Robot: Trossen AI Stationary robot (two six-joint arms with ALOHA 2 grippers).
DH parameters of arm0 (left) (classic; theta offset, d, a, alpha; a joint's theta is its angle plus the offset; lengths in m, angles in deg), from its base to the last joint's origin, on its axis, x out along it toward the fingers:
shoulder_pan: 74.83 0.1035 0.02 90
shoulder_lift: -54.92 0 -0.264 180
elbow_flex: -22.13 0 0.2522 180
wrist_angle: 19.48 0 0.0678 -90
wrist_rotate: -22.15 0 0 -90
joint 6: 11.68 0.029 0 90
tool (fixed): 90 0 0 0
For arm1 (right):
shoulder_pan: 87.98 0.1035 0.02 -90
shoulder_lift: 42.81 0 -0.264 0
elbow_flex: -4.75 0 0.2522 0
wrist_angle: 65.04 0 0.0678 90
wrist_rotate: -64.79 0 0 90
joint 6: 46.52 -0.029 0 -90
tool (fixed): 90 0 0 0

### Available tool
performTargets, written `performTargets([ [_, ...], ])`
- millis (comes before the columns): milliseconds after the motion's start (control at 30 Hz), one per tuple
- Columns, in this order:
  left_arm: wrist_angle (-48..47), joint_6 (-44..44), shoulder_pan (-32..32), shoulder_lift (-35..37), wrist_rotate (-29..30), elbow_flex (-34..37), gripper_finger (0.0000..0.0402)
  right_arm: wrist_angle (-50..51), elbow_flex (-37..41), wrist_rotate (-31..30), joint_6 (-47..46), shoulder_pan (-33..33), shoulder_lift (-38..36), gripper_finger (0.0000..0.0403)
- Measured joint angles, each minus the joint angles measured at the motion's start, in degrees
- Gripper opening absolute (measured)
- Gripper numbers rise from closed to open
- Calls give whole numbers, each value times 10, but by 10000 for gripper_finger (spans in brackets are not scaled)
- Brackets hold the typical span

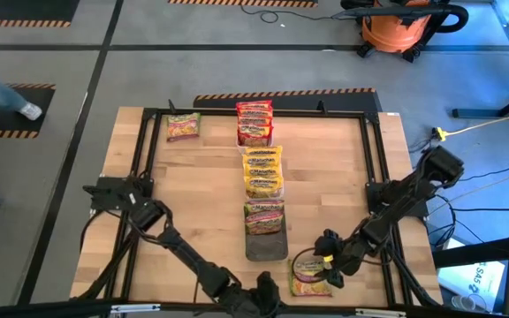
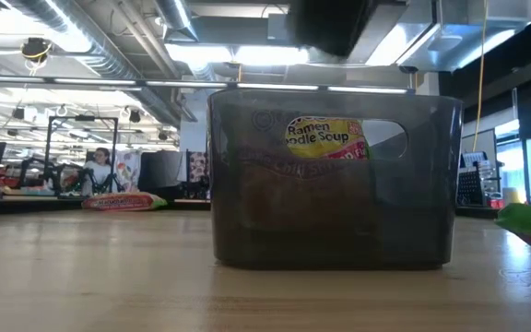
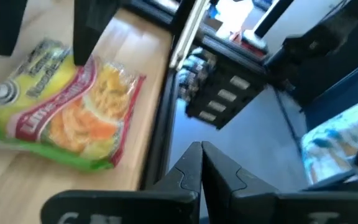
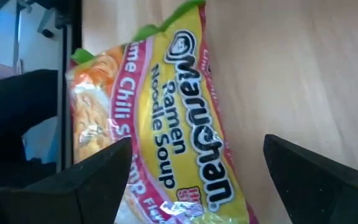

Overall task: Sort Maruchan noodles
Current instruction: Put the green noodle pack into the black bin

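A green-and-pink Maruchan packet (image 1: 310, 276) (image 4: 160, 124) lies flat on the table near its near right corner. My right gripper (image 1: 327, 263) (image 4: 197, 143) hovers open over it, one finger on each side, slanting down. My left gripper (image 1: 268, 296) (image 3: 201, 163) is shut and holds nothing at the near edge, just left of that packet (image 3: 61, 112). A column of trays holds red packets (image 1: 254, 122), yellow packets (image 1: 262, 170) and green-and-pink packets (image 1: 264, 215) in a dark tray (image 2: 335, 180). Another green-and-pink packet (image 1: 183, 126) lies at the far left.
A black metal frame (image 1: 374, 159) runs around the work area, and its right rail passes close to my right arm. Bare wood lies left and right of the tray column. An orange vacuum (image 1: 396, 31) stands on the floor beyond the table.
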Motion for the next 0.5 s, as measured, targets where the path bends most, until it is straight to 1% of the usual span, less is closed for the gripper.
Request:
performTargets([
  [233, 2, 4, 15, -17, -34, 1, 0, -41, 0, 33, 2, -8, 32, 340],
  [433, -12, 6, 21, -20, -35, 1, 0, -112, -1, 82, -6, -23, 69, 339],
  [500, -12, 12, 21, -20, -34, 1, 0, -129, -2, 90, -8, -27, 76, 333],
])
